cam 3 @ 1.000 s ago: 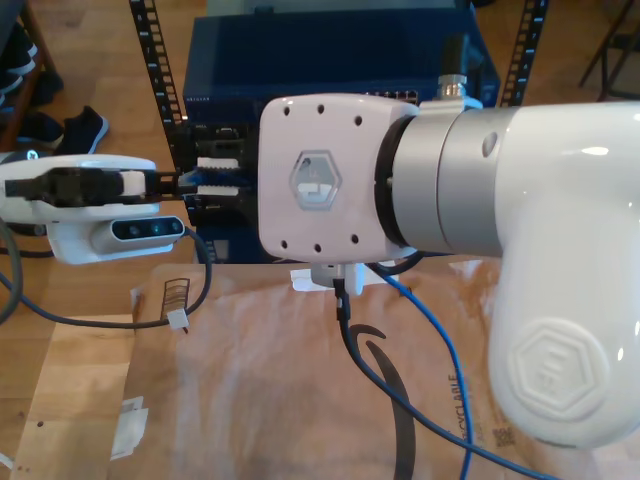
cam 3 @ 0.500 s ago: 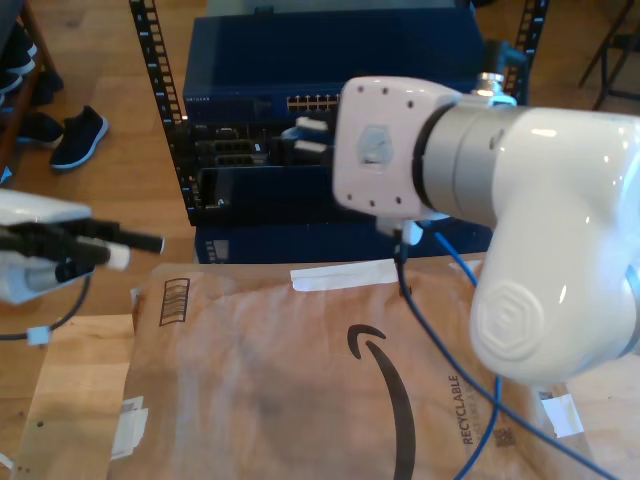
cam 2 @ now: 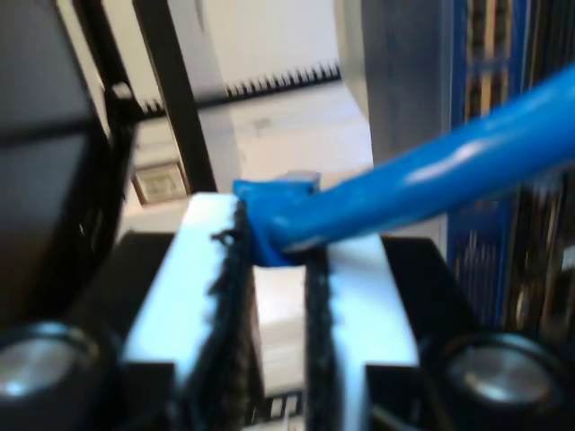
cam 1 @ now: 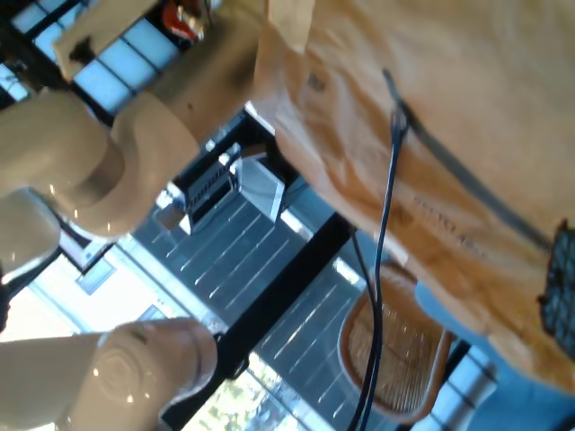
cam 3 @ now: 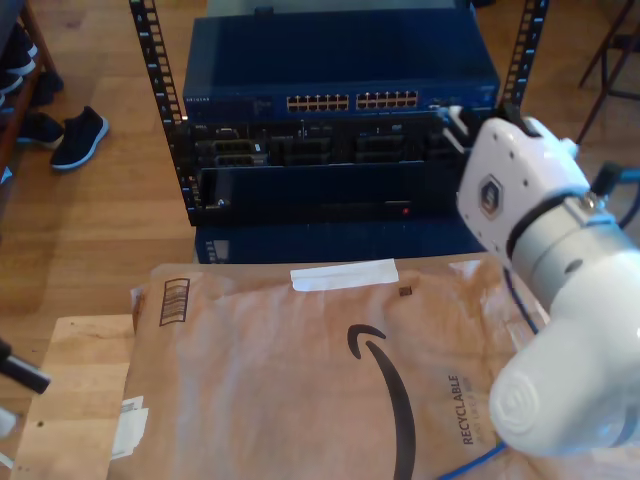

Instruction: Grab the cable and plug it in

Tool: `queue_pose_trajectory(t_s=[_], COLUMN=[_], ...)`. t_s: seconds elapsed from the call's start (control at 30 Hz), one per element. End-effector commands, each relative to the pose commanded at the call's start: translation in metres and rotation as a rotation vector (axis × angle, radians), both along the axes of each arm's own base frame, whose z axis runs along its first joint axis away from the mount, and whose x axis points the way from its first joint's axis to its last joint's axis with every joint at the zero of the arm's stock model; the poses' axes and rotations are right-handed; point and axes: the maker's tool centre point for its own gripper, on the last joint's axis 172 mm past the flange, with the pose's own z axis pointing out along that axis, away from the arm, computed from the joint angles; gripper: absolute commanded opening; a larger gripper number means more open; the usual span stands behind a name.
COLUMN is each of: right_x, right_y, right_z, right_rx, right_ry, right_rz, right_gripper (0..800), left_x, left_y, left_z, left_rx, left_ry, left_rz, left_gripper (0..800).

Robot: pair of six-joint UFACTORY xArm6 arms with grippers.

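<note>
The cable [cam 2: 431,175] is bright blue, and its plug end [cam 2: 274,193] sits pinched between the white fingers of my second gripper [cam 2: 277,260], which is shut on it. In the exterior view my second gripper [cam 3: 452,118] is at the right end of the blue network switch [cam 3: 340,60], level with its rows of ports [cam 3: 350,101]. A stretch of the cable [cam 3: 470,462] shows at the bottom of that view, below the white arm. A black tip of my first gripper [cam 3: 22,368] pokes in at the exterior view's lower left edge. Its jaws are hidden.
A brown paper mailer [cam 3: 300,370] covers the wooden table [cam 3: 80,400] in front of the rack. Black perforated rack rails [cam 3: 160,90] flank the switch. Shoes [cam 3: 75,135] lie on the floor at the exterior view's left. A thin dark line [cam 1: 388,206] crosses the mailer in the first wrist view.
My second arm has swung with the cable from the rack's middle to its right end in the exterior view. My first arm has drawn back down to that view's lower left edge.
</note>
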Motion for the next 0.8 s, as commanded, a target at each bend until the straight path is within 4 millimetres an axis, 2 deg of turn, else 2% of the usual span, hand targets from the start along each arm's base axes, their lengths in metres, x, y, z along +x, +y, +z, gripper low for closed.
queue_pose_trajectory(t_s=[0.03, 0.1, 0.17, 0.27, 0.4, 0.6, 0.63, 0.7, 0.8], right_x=[-0.002, -0.008, -0.014, -0.020, -0.031, -0.041, -0.041, -0.038, -0.038], right_y=[-0.008, -0.002, 0.002, -0.006, 0.009, -0.004, -0.004, 0.000, 0.007], right_z=[-0.001, -0.010, -0.020, -0.022, -0.041, -0.057, -0.055, -0.052, -0.056], right_rx=[-0.025, -0.072, -0.099, -0.168, -0.228, -0.306, -0.315, -0.331, -0.327], right_ry=[-0.011, -0.003, 0.014, -0.005, -0.006, 0.015, 0.002, -0.021, -0.011], right_rz=[-0.033, -0.045, -0.052, -0.103, -0.117, -0.206, -0.221, -0.235, -0.236], right_gripper=[7, 16, 21, 22, 17, 7, 2, 2, 2], left_x=[-0.004, -0.016, -0.038, -0.067, -0.101, -0.137, -0.140, -0.151, -0.183], left_y=[0.005, 0.011, 0.013, 0.018, 0.024, 0.025, 0.029, 0.051, 0.073], left_z=[-0.001, -0.010, -0.020, -0.038, -0.064, -0.087, -0.091, -0.107, -0.139], left_rx=[0.014, 0.047, 0.079, 0.163, 0.242, 0.147, 0.151, 0.207, 0.263], left_ry=[-0.004, -0.013, -0.032, -0.068, -0.142, -0.257, -0.280, -0.316, -0.329], left_rz=[-0.001, -0.019, -0.078, -0.148, -0.263, -0.234, -0.228, -0.227, -0.237], left_gripper=[799, 799, 799, 799, 799, 799, 800, 800, 800])
